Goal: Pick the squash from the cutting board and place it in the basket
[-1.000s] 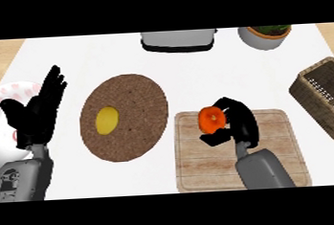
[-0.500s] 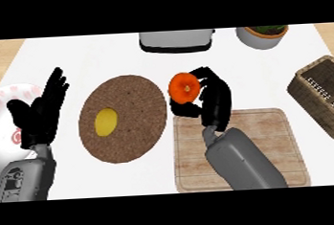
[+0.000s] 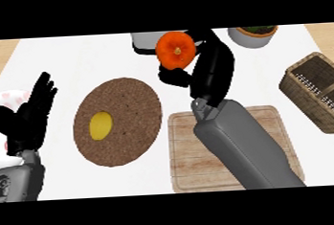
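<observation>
Squash point(image 3: 175, 50) in right hand point(image 3: 209, 69), fingers curled around it, held high above counter, far side of cutting board point(image 3: 263, 143). Basket point(image 3: 324, 89) is at right edge, well apart from squash. Step in hand, I judge: carry to basket. Good way: swing hand to right, keep height over basket rim, lower squash inside before fingers release. Pot point(image 3: 252, 34) stands near path, so pass in front of it. Left hand point(image 3: 27, 119) rests spread at left edge.
</observation>
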{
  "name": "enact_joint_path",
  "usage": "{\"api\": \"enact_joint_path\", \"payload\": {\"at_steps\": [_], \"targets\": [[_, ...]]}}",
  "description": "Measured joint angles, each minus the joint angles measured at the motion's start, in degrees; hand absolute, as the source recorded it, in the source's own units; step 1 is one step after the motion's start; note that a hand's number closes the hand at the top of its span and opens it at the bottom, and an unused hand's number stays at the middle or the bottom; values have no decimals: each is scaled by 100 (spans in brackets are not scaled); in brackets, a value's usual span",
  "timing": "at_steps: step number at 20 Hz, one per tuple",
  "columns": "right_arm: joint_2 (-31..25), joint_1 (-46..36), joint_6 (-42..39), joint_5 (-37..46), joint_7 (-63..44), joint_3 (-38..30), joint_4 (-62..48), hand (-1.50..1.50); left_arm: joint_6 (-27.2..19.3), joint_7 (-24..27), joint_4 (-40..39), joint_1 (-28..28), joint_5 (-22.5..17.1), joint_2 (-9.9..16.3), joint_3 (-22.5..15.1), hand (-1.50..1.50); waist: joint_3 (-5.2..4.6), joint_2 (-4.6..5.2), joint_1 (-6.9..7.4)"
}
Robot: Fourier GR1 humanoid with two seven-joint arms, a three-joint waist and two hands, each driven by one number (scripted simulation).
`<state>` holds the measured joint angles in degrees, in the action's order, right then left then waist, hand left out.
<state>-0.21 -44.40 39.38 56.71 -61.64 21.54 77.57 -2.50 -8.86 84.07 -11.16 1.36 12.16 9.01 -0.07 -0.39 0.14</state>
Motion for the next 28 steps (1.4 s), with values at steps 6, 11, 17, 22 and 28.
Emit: {"api": "enact_joint_path", "payload": {"at_steps": [6, 11, 17, 22, 28], "targets": [[-69, -724, -296, 492, -209, -889, 78, 150, -29, 58, -34, -8, 25, -10, 22, 0, 1, 13, -20], [-358, -1361, -542, 629, -221, -1682, -223, 150, -100, -113, 66, -83, 104, -74, -78, 0, 4, 24, -2], [-784, -1802, -855, 640, -115, -2317, -743, 150, -88, -123, 38, -128, 88, -55, -38, 0, 5, 36, 8], [-1144, -1878, -1120, 525, 53, -2607, -1167, 150, -17, -65, 71, -53, 40, -41, -16, 0, 6, 37, 16], [-1549, -1965, -1367, 280, 322, -2923, -1931, 150, -66, -20, -15, -112, 99, -79, -33, 0, 5, 50, 29]]}}
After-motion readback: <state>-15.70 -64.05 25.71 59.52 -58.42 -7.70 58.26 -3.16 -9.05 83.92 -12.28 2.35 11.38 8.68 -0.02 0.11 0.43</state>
